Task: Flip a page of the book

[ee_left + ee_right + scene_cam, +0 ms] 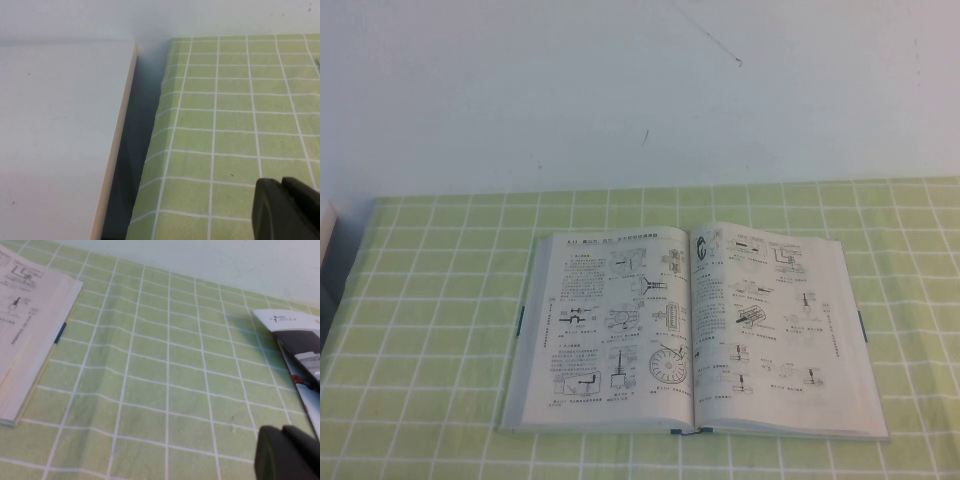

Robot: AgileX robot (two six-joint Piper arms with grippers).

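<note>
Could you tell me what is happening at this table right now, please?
Nothing is being handled at the moment. A large thick hardcover book with grey-blue cover edges lies open and flat on the green checked tablecloth, showing white pages of black technical diagrams. No page is lifted. The left gripper hangs shut over bare cloth near the table's left edge, beside a white board. The right gripper is shut too, over the cloth to the book's right, near a printed leaflet.

cloth: green checked tablecloth [430, 300] | board: white panel [55, 140] | print: leaflet [300, 340]
</note>
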